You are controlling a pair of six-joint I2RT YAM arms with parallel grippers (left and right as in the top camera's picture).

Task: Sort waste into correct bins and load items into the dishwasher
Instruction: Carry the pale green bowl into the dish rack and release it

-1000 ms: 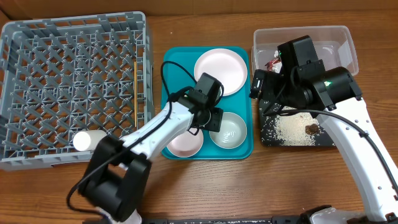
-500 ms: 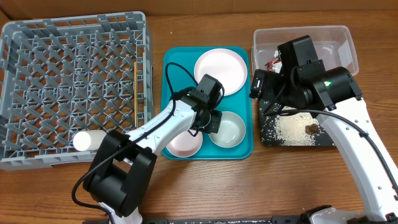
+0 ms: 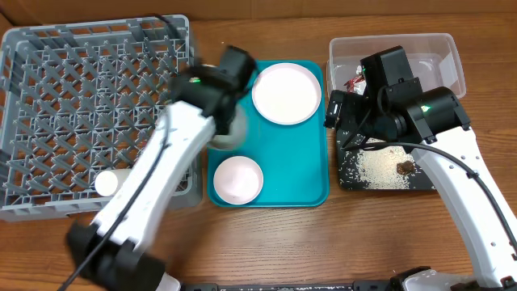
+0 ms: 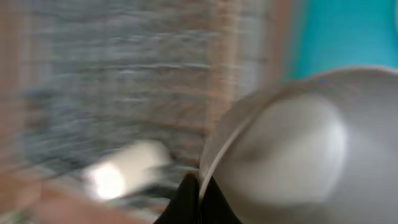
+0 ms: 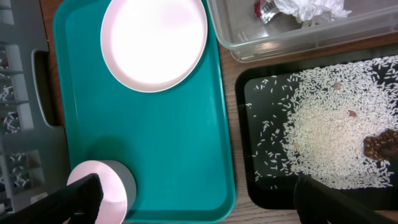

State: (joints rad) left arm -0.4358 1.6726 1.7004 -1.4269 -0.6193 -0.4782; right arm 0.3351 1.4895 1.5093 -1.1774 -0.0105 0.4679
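Left gripper (image 4: 199, 196) pinches the grey-green bowl (image 4: 280, 143) by its rim, above the tray (image 3: 291, 162) edge nearest the rack (image 3: 81, 97); best carried level, clearing the rack wall, lowered gently. Right gripper (image 5: 196, 190) spread, empty.

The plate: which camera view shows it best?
The overhead view: the whole plate is visible, lying on the teal tray. The right wrist view shows it bigger, but the frame cuts its top edge. The blurred left wrist view does not show it.
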